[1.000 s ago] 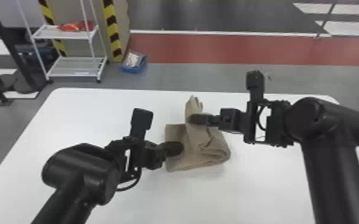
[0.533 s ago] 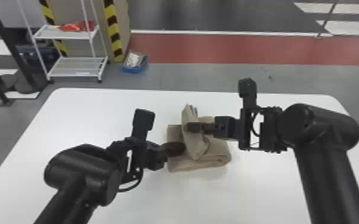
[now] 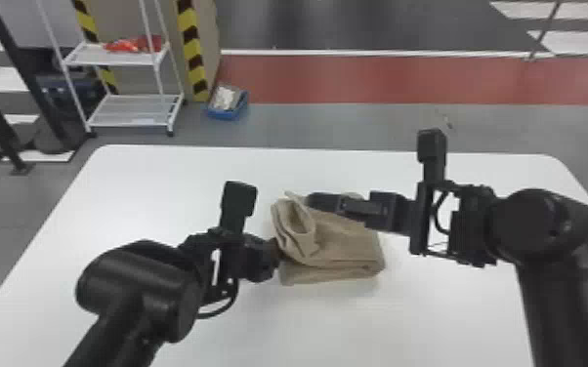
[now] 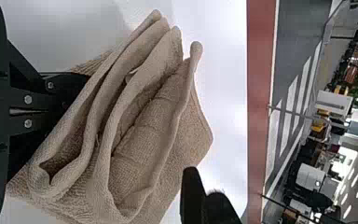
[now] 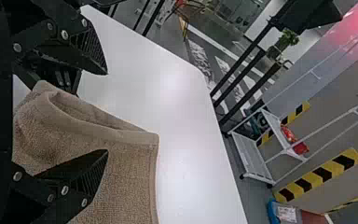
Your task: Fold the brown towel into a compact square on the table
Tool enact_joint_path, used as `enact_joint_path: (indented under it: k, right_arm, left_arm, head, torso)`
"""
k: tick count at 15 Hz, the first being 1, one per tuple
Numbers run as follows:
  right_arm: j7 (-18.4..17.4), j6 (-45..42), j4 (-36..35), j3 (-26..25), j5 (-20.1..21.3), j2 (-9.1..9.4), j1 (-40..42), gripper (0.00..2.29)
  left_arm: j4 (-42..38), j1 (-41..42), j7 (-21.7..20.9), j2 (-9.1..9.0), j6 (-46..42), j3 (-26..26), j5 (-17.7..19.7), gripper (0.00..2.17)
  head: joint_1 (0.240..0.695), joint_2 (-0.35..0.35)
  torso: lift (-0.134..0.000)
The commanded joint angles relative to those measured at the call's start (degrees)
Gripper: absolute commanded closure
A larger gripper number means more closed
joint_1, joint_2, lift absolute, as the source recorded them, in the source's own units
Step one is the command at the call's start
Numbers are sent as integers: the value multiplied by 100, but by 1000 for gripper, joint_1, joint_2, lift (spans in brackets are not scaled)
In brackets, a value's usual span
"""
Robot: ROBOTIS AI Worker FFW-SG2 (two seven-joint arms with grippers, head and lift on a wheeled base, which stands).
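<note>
The brown towel lies partly folded near the table's middle, with a bulky flap leaning over its left part. My right gripper is at the towel's far side behind that flap; in the right wrist view my right gripper is open wide, one finger over the cloth. At the towel's left edge my left gripper sits low with its tip hidden by cloth. In the left wrist view, my left gripper is shut, tucked under loose, curling layers of the towel; whether cloth is pinched there is hidden.
The white table extends around the towel on all sides. Beyond its far edge stand a white wire shelf and a blue bin on the floor. The two arms face each other closely across the towel.
The towel flap that stood upright beside my right gripper has come down and leans left. My right arm first shifted left and nearer, then drew back rightward and farther. My left arm has stayed almost still.
</note>
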Motion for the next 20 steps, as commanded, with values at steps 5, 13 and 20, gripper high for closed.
enact_joint_path:
  k: [5, 13, 20]
  right_arm:
    - [10, 20, -841, -849, -629, -79, 923, 49]
    - [159, -15, -1351, -1517, -1139, -325, 1609, 49]
    - [186, -15, -1562, -1965, -1420, -431, 1881, 49]
  left_arm:
    - [-586, 247, 9, 12, 33, 215, 17, 1828]
    - [-1307, 537, 290, 179, -125, 506, -132, 1254]
    - [-1035, 528, 281, 504, -863, 1068, -158, 1244]
  head:
    - [695, -33]
    - [695, -84]
    - [695, -60]
  torso:
    - [-124]
    - [-124]
    - [-124]
